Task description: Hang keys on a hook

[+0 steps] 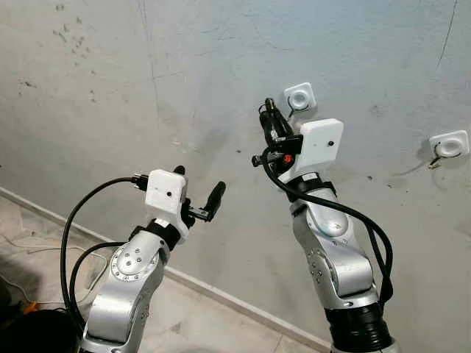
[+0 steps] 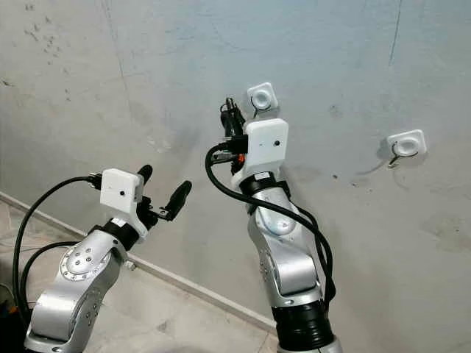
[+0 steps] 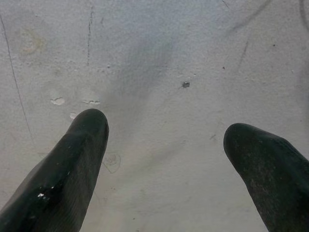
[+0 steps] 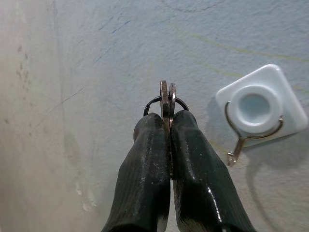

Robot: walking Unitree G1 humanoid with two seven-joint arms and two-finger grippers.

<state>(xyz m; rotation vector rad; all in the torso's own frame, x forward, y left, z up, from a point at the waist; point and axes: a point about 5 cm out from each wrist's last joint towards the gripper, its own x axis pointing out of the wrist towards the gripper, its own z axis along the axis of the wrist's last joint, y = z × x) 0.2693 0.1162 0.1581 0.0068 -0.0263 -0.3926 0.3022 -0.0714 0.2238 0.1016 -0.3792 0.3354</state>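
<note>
Fingers (image 4: 145, 159), right: pressed together on the keys (image 4: 166, 99), whose flat heads and dark ring stick out past my fingertips. Right gripper (image 4: 169, 121): raised on my right arm (image 1: 335, 257) close to the wall (image 1: 110, 88), just beside the hook (image 4: 256, 113) and slightly below it; keys not yet touching the hook as far as I can tell. Hook: white square pad with a round centre and a bent wire loop hanging from it, stuck to the wall. Second hook (image 1: 449, 144): same type, further along the wall on my right, well apart from the first. Fingers (image 3: 72, 164), left: spread wide, nothing between them. Left gripper (image 1: 199, 193): held lower than the right, pointing at bare wall, well apart from both hooks. White camera boxes: one on each wrist, with black cables (image 1: 81, 235) looping down from them. Wall: grey plaster, scuffed, with thin cracks, small dark specks and a few pale chips. Floor (image 1: 29, 243): pale, meeting the wall along a low skirting strip below my left arm (image 1: 125, 287).
</note>
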